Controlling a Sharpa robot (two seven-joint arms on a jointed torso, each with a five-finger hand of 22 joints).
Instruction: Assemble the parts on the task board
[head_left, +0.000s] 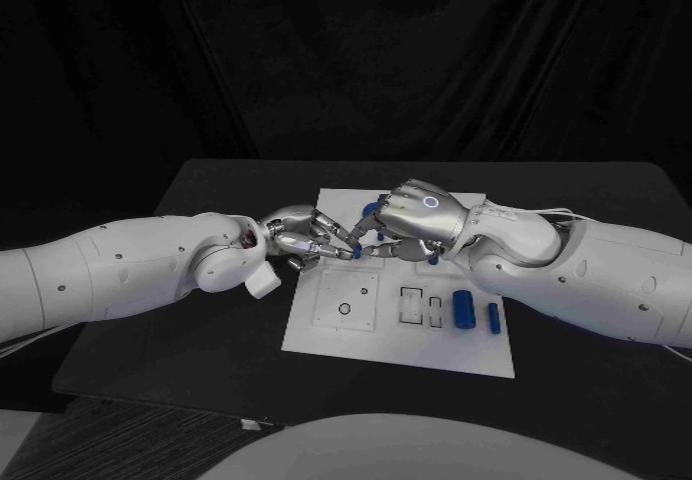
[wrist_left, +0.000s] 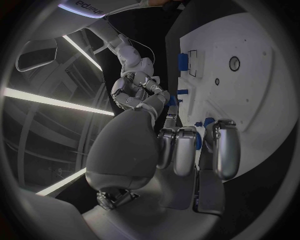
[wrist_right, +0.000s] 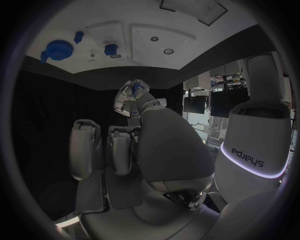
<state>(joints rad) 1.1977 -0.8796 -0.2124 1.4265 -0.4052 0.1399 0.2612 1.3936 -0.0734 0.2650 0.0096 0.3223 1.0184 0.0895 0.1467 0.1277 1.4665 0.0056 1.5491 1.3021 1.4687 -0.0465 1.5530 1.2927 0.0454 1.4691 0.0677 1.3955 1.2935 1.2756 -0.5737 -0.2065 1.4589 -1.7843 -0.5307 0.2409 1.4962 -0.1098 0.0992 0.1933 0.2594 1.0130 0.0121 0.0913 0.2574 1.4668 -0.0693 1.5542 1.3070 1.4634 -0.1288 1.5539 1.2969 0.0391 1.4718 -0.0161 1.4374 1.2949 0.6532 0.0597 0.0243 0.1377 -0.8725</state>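
1. Right now I see the white task board (head_left: 332, 335) lying flat in the middle of the black worktop (head_left: 173, 330), with both hands meeting over its far half.
2. My left hand (head_left: 310, 238) reaches in over the board's far left part; its fingers (head_left: 346, 245) point toward the other hand, and a small blue part (wrist_left: 197, 140) shows between them in the left wrist view. I cannot tell whether it is truly pinched there.
3. My right hand (head_left: 415, 215) hovers over the far middle of the board, fingers curled down and inward. A blue piece (head_left: 369, 212) sits at its fingertips, close to the left hand's fingers; from the head view it looks held, but the grip itself is hidden.
4. On the near right of the board a blue cylinder (head_left: 463, 309) lies on its side, and a slimmer blue bar (head_left: 493, 318) lies just beside it, closer to the right edge. Neither hand touches them.
5. Left of the cylinder are two outlined rectangular recesses (head_left: 413, 304); I cannot make out anything in them.
6. Further left is a round socket (head_left: 345, 308) marked by a ring, with a small dot near it.
7. From the right wrist view, a large round blue part (wrist_right: 59, 50) and two smaller blue pieces (wrist_right: 110, 49) stand on the board.
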